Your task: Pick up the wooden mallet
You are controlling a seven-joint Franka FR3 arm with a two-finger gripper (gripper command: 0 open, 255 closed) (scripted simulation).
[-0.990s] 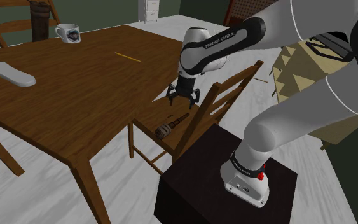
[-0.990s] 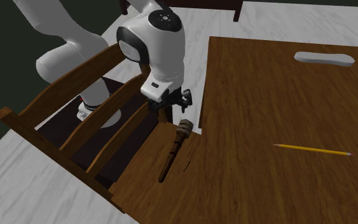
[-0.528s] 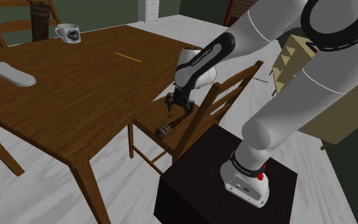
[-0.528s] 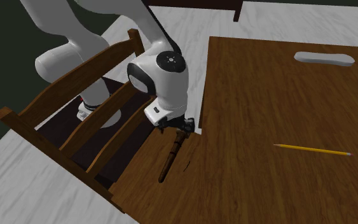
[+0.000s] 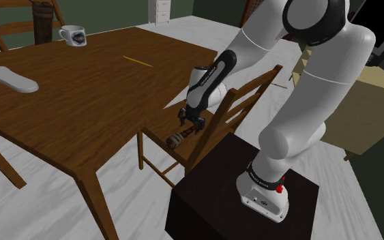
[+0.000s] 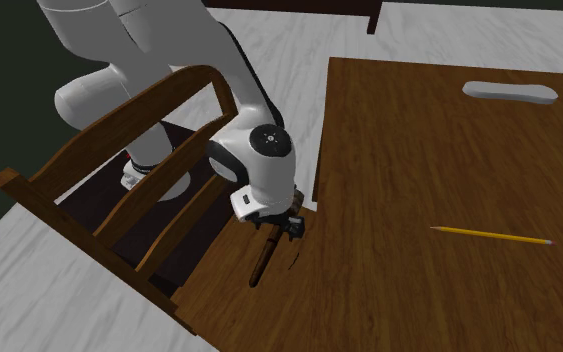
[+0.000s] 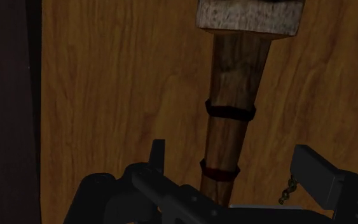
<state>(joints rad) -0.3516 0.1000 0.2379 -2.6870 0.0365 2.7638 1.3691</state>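
The wooden mallet lies flat on the seat of a wooden chair drawn up close to the edge of the table. The white arm bends low over the seat. Its black jaws stand apart on either side of the banded brown handle without visibly touching it, and the pale block head lies beyond them. On the table, well apart from the mallet, lie a yellow pencil and a mug.

we are looking down from beside the stand and from high above the chair, both sharing the table. the wrist camera is peering close.
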